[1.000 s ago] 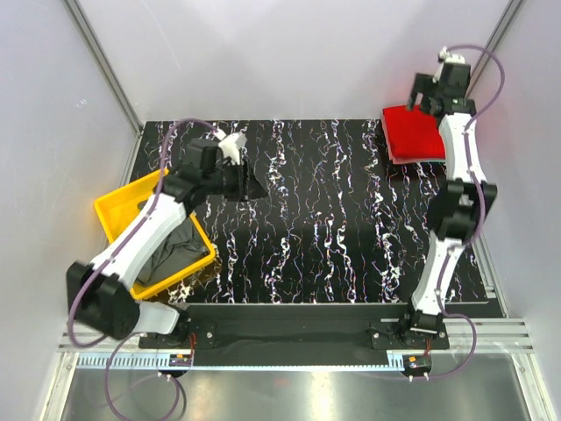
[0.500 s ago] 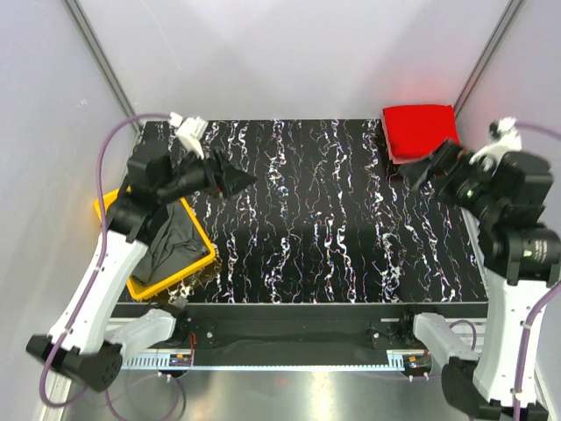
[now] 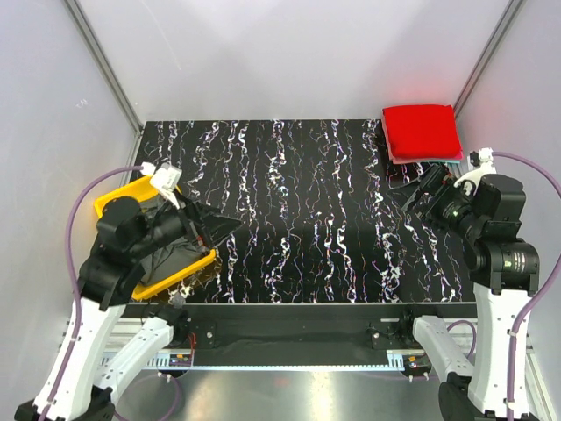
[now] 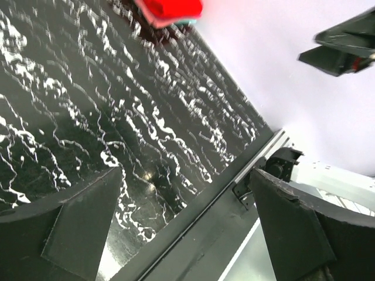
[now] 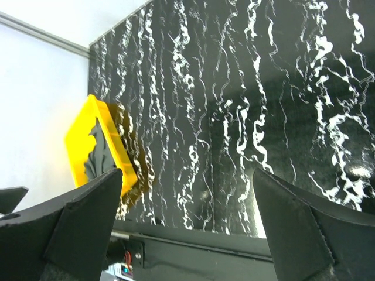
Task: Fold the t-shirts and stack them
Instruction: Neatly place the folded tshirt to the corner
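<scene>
1. While both arms are hanging raised over the near half of the table, the left gripper [image 4: 186, 202] is holding its jaws spread wide with nothing between them. It is hovering just beside the inner side of the tray.
2. The right gripper [image 5: 187, 199] is likewise gaping wide and carrying nothing. It is hanging at the right side of the table, near the folded stack but apart from it.
3. At the near left edge the yellow plastic tray [image 3: 120, 195] is sitting askew, and the dark grey t-shirt [image 5: 96, 153] is lying crumpled inside it with one fold poking above the rim. From above, the left arm is hiding most of that cloth.
4. That shirt is looking light, limp and unslippery, so it is likely to sag and trail when lifted. Pinching it at a shoulder seam or a hem corner seems best. The tray wall is standing in the way of a low pull, so the cloth needs lifting clear of it first.
5. The black marbled table [image 3: 307, 219] is stretching between tray and stack, probably serving as the folding ground.
6. Farthest off, in the right corner, the red t-shirt [image 3: 421, 132] is lying folded square on top of a pink t-shirt [image 4: 157, 21], whose edge alone is showing. Being soft, this stack is apt to shift if nudged sideways, and the right arm is standing just in front of it.
</scene>
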`<state>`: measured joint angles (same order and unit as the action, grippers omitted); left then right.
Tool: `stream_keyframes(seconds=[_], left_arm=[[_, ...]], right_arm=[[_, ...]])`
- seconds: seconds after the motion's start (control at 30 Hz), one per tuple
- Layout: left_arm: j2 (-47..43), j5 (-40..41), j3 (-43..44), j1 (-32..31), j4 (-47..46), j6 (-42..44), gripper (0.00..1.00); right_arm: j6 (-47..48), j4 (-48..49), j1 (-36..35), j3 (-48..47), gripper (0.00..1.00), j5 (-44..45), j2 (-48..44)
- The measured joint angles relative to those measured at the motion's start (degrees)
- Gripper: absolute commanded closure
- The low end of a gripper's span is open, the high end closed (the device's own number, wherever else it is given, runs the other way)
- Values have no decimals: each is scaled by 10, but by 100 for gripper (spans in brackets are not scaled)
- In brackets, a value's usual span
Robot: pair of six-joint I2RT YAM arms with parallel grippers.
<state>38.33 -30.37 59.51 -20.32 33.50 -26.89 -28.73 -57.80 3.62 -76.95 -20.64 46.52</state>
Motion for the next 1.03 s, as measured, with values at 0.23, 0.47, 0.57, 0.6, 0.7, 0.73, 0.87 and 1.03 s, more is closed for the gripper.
stream_keyframes(seconds=[0.23,0.47,0.57,0.6,0.7,0.73,0.87,1.03], left_arm=[[-19,3,9,0,-4,-4,1],[-13,10,9,0,7,-1,1],[-12,15,12,0,10,0,1],[-12,17,14,0,10,0,1],[-10,19,19,0,11,1,1],[-10,20,20,0,11,1,1],[-7,21,20,0,11,1,1],[-4,22,23,0,11,1,1]], right_arm=[[-15,31,0,9,0,-4,-9],[-23,42,0,26,0,-16,-8],[-28,44,0,39,0,-18,-8],[-29,44,0,44,0,-19,-8],[-31,44,0,46,0,-19,-9],[-31,44,0,46,0,-19,-9],[-31,43,0,46,0,-19,-12],[-30,43,0,46,0,-17,-16]])
